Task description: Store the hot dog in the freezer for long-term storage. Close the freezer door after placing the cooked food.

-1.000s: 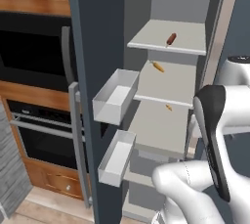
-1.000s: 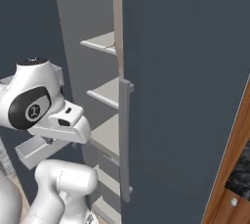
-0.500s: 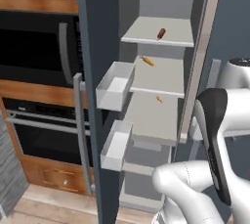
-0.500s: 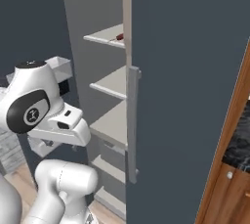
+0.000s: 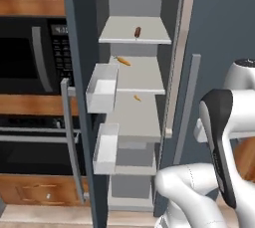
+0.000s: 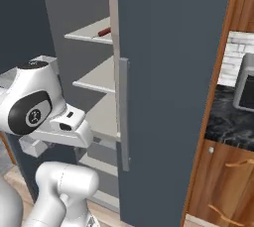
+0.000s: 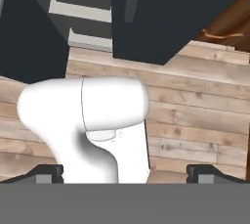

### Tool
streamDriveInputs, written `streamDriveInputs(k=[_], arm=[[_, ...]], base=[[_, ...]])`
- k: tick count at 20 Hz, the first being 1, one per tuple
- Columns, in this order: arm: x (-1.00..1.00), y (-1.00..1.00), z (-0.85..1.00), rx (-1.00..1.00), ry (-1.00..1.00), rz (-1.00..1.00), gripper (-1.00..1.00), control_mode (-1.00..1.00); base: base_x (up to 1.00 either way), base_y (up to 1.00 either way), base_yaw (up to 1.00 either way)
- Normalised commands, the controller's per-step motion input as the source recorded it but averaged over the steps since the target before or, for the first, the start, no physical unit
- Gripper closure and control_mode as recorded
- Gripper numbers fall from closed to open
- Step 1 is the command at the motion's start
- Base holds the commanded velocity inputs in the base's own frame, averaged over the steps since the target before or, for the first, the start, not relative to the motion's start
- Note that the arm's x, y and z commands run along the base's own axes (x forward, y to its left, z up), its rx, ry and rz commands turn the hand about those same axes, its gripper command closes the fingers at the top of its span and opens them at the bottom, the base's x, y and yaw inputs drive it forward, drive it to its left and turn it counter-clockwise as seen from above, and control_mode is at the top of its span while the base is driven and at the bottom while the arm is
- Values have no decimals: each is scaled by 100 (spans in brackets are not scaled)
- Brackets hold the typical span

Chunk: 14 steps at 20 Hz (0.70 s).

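From the left base view I see the freezer (image 5: 134, 122) with its freezer door (image 5: 82, 97) open and the hot dog (image 5: 138, 32) lying on an upper shelf, while my hand view shows the wooden floor (image 7: 195, 115) under my gripper (image 7: 125, 173), open wide and holding nothing. The right base view shows the hot dog past the closed twin door (image 6: 168, 92). Both base views have shifted since the earlier frames, and the hot dog rests on the same shelf.

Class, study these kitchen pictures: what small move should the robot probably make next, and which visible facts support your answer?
Probably bring the gripper up toward the freezer door to push it shut. The hot dog already lies on an upper shelf of the freezer, the door stands open, and the jaws are open, empty and aimed at the floor.
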Motion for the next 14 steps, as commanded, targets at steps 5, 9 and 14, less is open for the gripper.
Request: streamDriveInputs(k=[5, 9, 14], arm=[[0, 0, 0, 0, 0, 0, -100, 100], [0, 0, 0, 0, 0, 0, -100, 100], [0, 0, 0, 0, 0, 0, -100, 100]], base=[[-30, 52, -34], [-25, 54, -29], [-29, 43, -24]])
